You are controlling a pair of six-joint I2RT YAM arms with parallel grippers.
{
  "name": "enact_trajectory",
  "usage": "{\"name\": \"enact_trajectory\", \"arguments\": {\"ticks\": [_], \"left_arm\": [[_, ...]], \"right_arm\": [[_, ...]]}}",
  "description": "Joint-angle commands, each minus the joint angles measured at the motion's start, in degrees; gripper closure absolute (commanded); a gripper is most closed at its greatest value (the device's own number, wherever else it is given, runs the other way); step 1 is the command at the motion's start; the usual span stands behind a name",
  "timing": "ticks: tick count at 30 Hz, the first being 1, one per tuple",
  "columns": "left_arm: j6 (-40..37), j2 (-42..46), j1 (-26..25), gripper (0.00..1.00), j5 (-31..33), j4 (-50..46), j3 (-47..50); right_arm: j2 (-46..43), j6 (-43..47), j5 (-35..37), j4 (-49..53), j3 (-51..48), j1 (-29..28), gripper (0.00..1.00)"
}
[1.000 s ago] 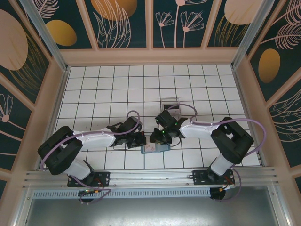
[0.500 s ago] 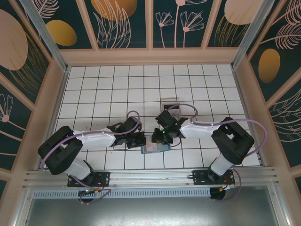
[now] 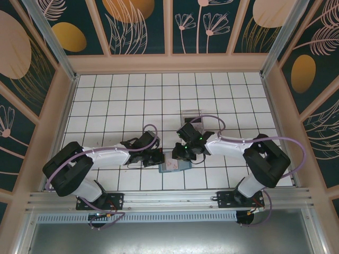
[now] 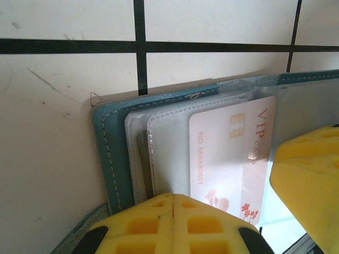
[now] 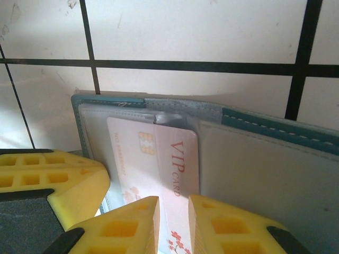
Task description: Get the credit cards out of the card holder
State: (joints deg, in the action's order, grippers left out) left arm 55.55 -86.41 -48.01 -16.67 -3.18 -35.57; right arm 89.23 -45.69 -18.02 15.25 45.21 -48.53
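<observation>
Evidently, over the last second only the right arm had moved. In the top view its elbow had swung outward and toward the near edge, and the right gripper had shifted slightly at the far edge of the card holder. The left arm and the holder lay as before.

The left gripper was fully closed, its yellow fingers pressed together on the near part of the teal holder, apparently pinning it to the tiled table.

The right gripper stood with its jaws narrowly parted over the near end of the white VIP card. Whether it truly pinched the card could not be told.

The white card was still seated in its clear sleeve. A dark card showed only as a thin edge in the sleeve beside it.

Assessment: the shift looked like a re-angling of the wrist for the pull, not an extraction. No card had left the holder, so the task was at its first withdrawal. The soft holder might drag along if the left hold slipped.
</observation>
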Motion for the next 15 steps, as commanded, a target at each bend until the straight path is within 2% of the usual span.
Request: {"name": "enact_trajectory", "arguments": {"ticks": [1, 15], "left_arm": [[-1.6, -1.6, -0.3, 1.00, 0.6, -4.0, 0.2], [-1.8, -1.8, -0.3, 1.00, 1.1, -5.5, -0.6]], "right_arm": [[0.1, 0.7, 1.1, 0.5, -1.0, 0.3, 0.78], [2.4, 0.5, -2.0, -4.8, -4.0, 0.5, 0.77]]}}
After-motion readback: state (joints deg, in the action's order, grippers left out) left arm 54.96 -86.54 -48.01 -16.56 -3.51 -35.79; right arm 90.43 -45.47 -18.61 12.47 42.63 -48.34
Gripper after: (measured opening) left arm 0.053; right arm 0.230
